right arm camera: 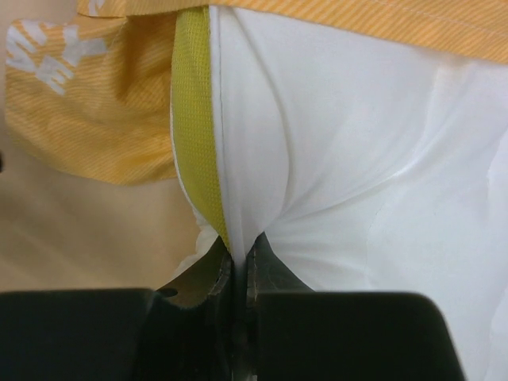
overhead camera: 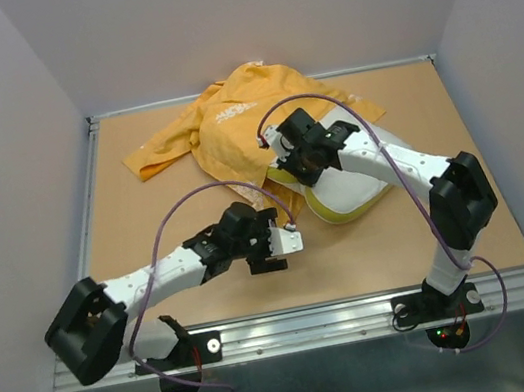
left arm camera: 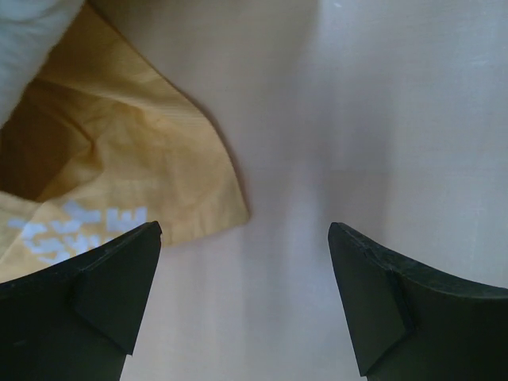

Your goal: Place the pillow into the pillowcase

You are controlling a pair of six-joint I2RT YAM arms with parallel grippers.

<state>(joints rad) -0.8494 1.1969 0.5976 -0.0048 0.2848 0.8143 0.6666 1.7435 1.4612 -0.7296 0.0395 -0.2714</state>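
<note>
Right wrist view shows our right gripper (right arm camera: 238,258) pinching the pillow (right arm camera: 341,159) edge, partly inside the pillowcase (right arm camera: 95,119); next, we think, the left gripper (left arm camera: 245,230), jaws spread, must grip the opening.

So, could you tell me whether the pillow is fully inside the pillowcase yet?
Only partly: the pillow shows bare at its near end, its far end covered by the pillowcase. The right gripper pinches its edge.

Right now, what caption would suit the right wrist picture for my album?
Right gripper pinches the plump white pillow at its yellow edge, orange-yellow fabric pillowcase draped above.
</note>
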